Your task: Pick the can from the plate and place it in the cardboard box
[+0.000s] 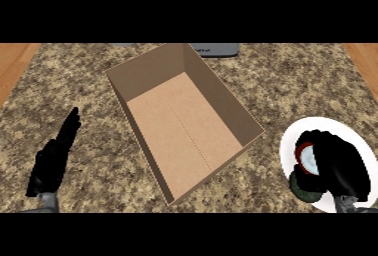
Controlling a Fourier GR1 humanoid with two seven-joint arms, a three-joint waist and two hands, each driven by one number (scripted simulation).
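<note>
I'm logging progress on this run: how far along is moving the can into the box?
Early stage. Done: the right hand has reached the white plate and its fingers are curled round the can, which is over the plate. In hand: the grasp itself; whether the can is lifted is not clear. Left: carrying it across to the cardboard box, which holds nothing, and releasing it. The left hand rests open at the left.

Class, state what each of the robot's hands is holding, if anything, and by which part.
The right hand curls round the can by its side, over the plate. The left hand holds nothing.
</note>
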